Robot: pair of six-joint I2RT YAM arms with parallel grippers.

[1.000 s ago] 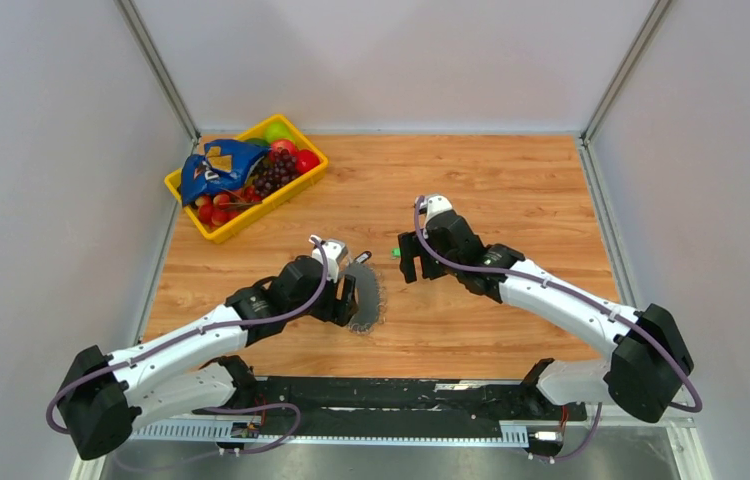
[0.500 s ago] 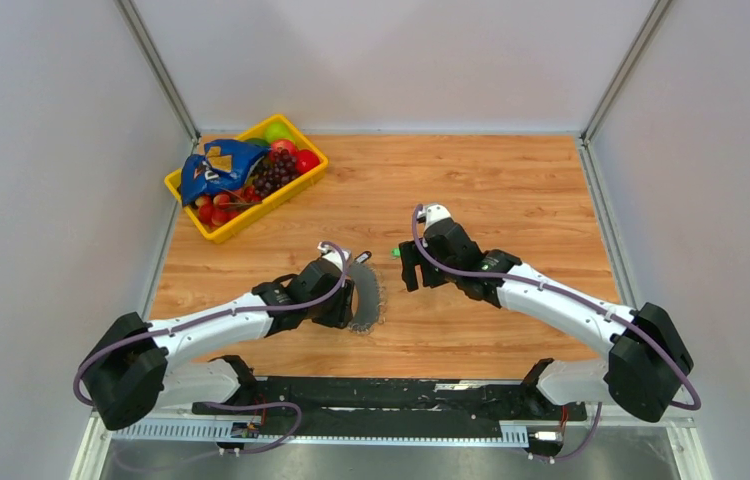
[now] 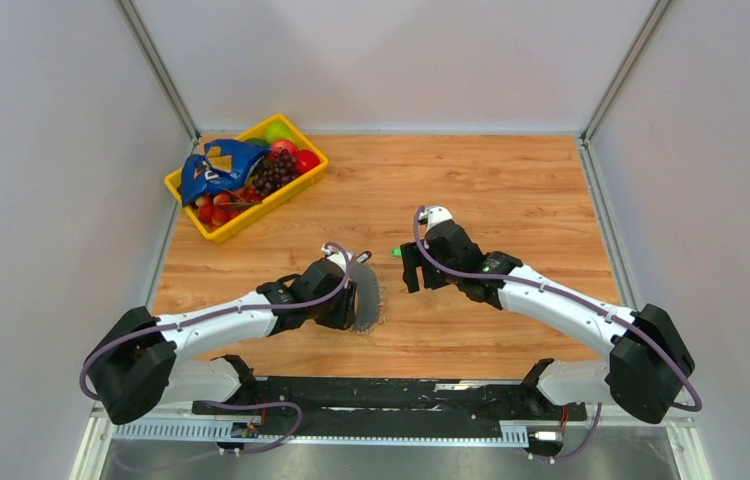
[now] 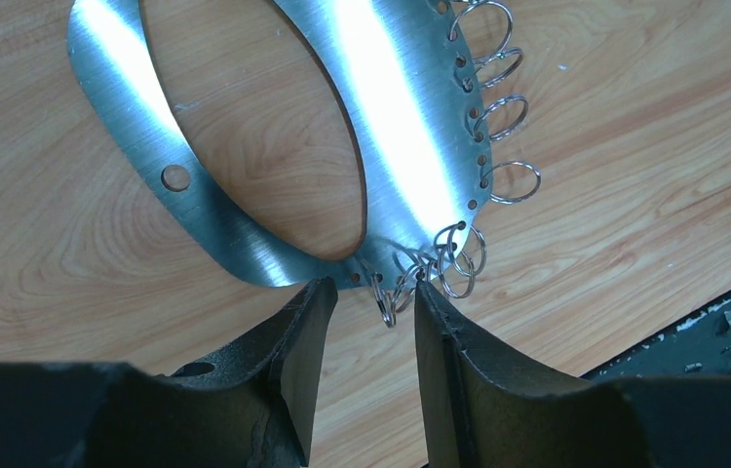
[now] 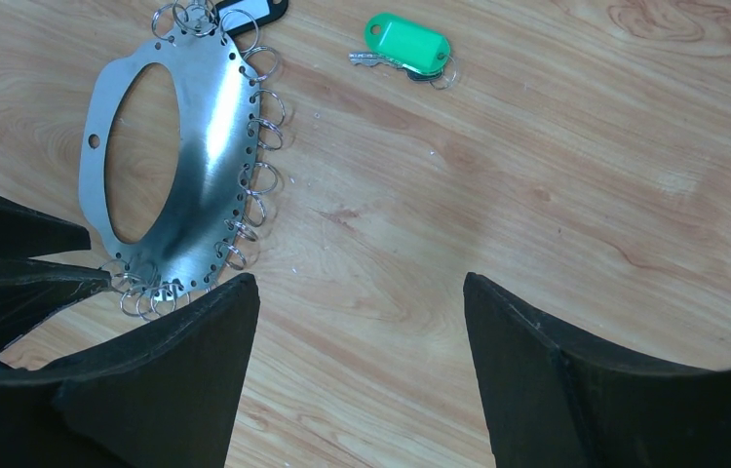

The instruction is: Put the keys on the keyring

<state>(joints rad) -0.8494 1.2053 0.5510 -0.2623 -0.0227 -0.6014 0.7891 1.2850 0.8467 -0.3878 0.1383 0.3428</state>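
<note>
Right end effector (image 5: 357, 285) is released: jaws wide, nothing between them. The green key (image 5: 407, 44) lies flat on the bench (image 5: 586, 175) at top centre of the right wrist frame. It's ahead of the jaw gap and well apart from it, long axis left-right across the frame, blade to the left. Right arm is nearer, so I'd judge the pick is its job.

Keyring (image 5: 211, 136) is at frame left, long axis near vertical, top leaning right. Left end effector (image 4: 371, 297) sits at its bottom end, jaws narrowly parted, rings (image 4: 440, 263) at the tips, apparently unclamped.

Versus 1 s ago: the left arm's rear link has shifted up-right in the top view. Key, keyring and right arm are about unchanged.
</note>
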